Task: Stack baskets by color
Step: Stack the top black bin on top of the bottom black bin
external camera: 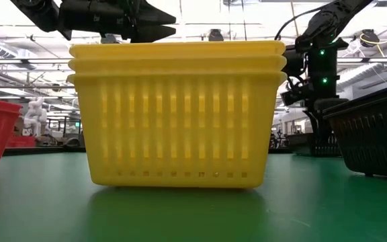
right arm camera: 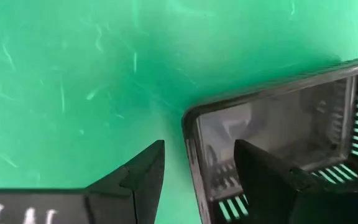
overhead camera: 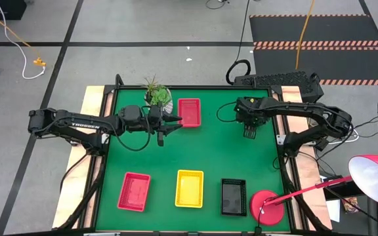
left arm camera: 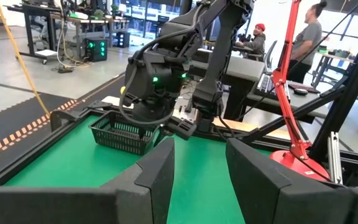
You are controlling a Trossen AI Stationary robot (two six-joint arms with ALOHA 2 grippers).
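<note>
A black basket (right arm camera: 272, 127) rests on the green mat under my right gripper (right arm camera: 197, 149), which points down and is open. One finger stands inside the basket's end wall (right arm camera: 190, 146) and one outside; I cannot tell whether they touch it. The left wrist view also shows this basket (left arm camera: 122, 134). My left gripper (overhead camera: 169, 124) hangs level and open beside a red basket (overhead camera: 189, 111) at the far side. Along the near edge sit another red basket (overhead camera: 134, 191), a yellow stack (external camera: 173, 114) and another black basket (overhead camera: 233, 196).
A potted plant (overhead camera: 157, 97) stands at the far edge behind my left gripper. A red lamp base (overhead camera: 266, 204) sits at the near right corner, its shade (overhead camera: 376, 177) off the table's right side. People (left arm camera: 309, 31) stand in the room beyond.
</note>
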